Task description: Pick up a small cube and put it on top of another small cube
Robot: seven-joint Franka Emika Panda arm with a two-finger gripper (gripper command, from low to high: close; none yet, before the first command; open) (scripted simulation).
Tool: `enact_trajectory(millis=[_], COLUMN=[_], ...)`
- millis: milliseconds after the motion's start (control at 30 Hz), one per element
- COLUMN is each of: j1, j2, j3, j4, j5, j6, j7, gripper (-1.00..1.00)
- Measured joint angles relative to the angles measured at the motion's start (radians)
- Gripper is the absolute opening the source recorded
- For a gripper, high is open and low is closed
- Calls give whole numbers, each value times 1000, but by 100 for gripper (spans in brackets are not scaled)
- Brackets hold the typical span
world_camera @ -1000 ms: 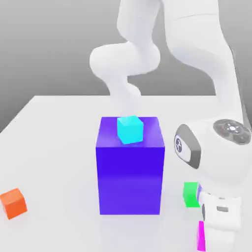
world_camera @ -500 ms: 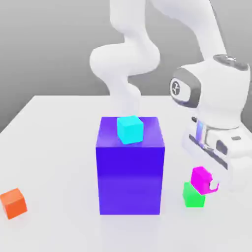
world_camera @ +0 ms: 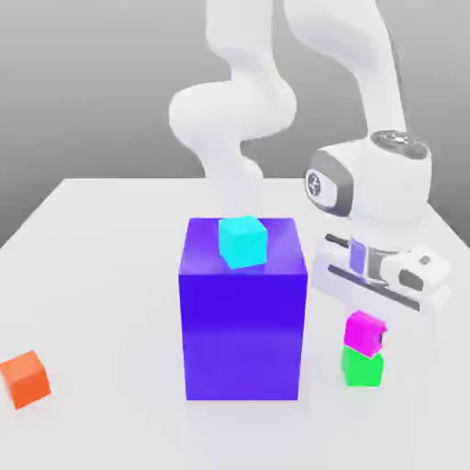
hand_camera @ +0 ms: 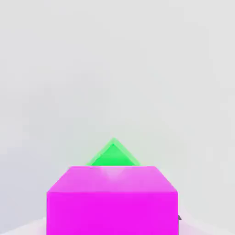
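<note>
One magenta cube (world_camera: 364,333) is sitting over the green cube (world_camera: 362,366), turned at an angle to it, and the gripper (world_camera: 366,336) is hanging right there too, clamped on the magenta one, looks like.

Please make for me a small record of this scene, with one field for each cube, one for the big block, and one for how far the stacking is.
magenta cube: above the green cube, turned at an angle to it
green cube: under the magenta one, on the table
blue-purple block: upright on the table, between the orange and green cubes in the exterior view
cyan cube: on top of the block
orange cube: on the table, at the exterior view's left
stacking: cubes lined up; release cannot be confirmed
</note>
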Motion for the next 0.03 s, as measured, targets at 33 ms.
enact_trajectory(millis=[33], j1=[0], j2=[0], j3=[0], j4=[0], j5=[0], j6=[0], j7=[0], gripper=[100])
